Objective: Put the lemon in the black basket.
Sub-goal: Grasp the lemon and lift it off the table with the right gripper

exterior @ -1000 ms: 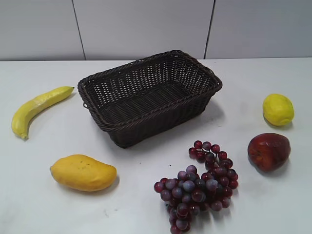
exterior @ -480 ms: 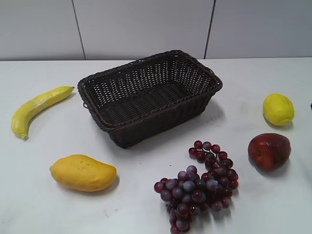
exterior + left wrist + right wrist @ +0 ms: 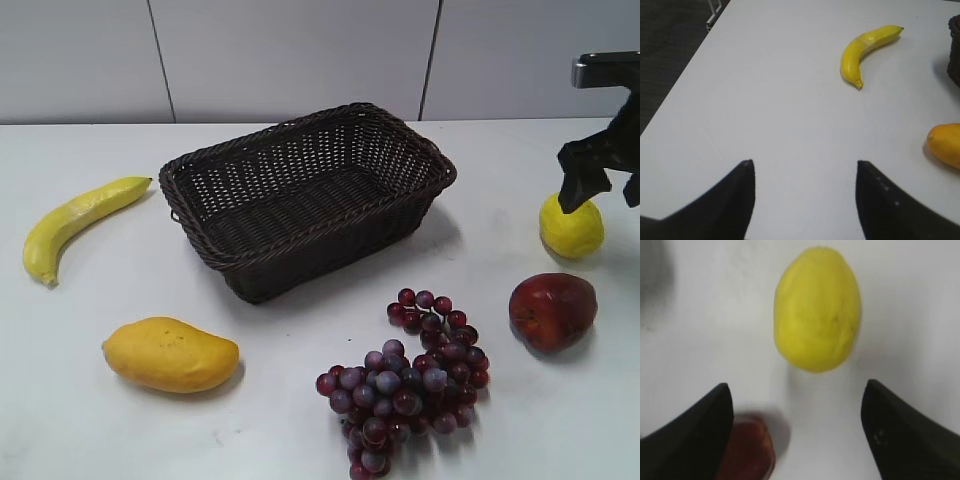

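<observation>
White table (image 3: 300,420): right gripper (image 3: 603,188) seemingly over lemon (image 3: 572,228).

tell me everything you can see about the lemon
The lemon is a small bright-yellow oval fruit with dimpled skin, lying whole on the white table, right of the basket and behind the red apple, touching neither. The open right claw hangs just above it, not gripping.

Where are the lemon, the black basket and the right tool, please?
lemon (image 3: 817,310): right wrist view, middle of its skin.
black basket (image 3: 305,240): exterior view, near rim.
right tool (image 3: 797,432): right wrist view, midway between its open fingertips.
</observation>
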`<state>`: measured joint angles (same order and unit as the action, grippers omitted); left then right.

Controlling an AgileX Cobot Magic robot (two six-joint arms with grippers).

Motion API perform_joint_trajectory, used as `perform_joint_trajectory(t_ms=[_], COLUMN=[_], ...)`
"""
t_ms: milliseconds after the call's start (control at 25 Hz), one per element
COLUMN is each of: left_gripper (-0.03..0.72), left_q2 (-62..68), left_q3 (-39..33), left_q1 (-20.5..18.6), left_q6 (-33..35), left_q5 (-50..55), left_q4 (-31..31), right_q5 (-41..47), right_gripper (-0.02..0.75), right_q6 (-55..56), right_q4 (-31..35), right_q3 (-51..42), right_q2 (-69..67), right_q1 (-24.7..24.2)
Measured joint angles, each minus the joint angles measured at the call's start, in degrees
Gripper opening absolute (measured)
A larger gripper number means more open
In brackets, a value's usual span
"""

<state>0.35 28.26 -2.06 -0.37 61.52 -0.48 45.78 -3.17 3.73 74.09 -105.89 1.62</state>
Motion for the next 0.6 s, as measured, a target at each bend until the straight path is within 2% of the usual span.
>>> perform_joint_trajectory(t_ms=[240, 360, 600], left_gripper=[0.472, 0.472, 0.472], left_q2=[0.0, 0.0, 0.0], left_q3=[0.0, 0.0, 0.0], left_q1=[0.0, 0.0, 0.0], left_q6=[0.0, 0.0, 0.0], left_q5=[0.0, 0.0, 0.0], left_q4=[0.0, 0.0, 0.0], right_q5=[5.0, 7.9, 11.4], right_gripper=[0.606, 0.606, 0.598], right_q6=[0.0, 1.3, 3.5], right_q4=[-0.3, -2.4, -4.7], right_q3=[11.8, 15.9, 18.1], right_q2=[-11.2, -15.5, -19.4], right_q1=[0.0, 0.0, 0.0])
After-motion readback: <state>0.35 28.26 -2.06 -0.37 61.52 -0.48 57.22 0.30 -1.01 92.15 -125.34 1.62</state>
